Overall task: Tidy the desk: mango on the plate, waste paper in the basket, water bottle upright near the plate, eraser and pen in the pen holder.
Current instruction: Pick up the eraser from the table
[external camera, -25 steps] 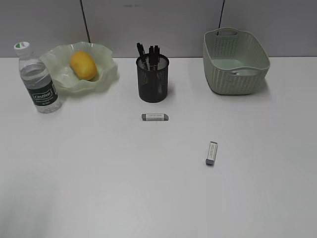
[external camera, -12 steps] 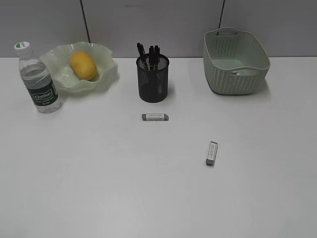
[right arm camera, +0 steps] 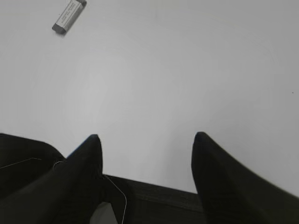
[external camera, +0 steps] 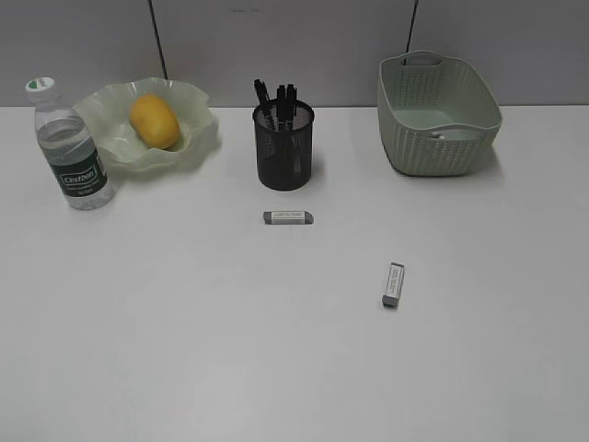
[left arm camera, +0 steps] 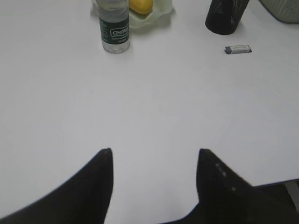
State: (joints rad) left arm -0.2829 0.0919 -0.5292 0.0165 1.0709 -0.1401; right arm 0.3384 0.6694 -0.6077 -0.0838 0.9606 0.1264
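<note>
Erasers remain: one [external camera: 288, 217] just before the pen holder [external camera: 283, 145], another [external camera: 393, 284] nearer the right gripper [right arm camera: 145, 140]. Both that and the left gripper [left arm camera: 154, 153] hang open and empty, so next comes, I judge, a reach and pinch across an eraser.

Even bright light – soft shadows, wrist views slightly blurry, no glare.

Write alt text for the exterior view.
A white tabletop holds two small grey erasers lying loose in front of a black wire-mesh pen holder with pens. At left, a yellow mango sits in a wavy-rimmed pale green dish beside an upright clear water bottle; a grey-green woven-look basket stands at right.
</note>
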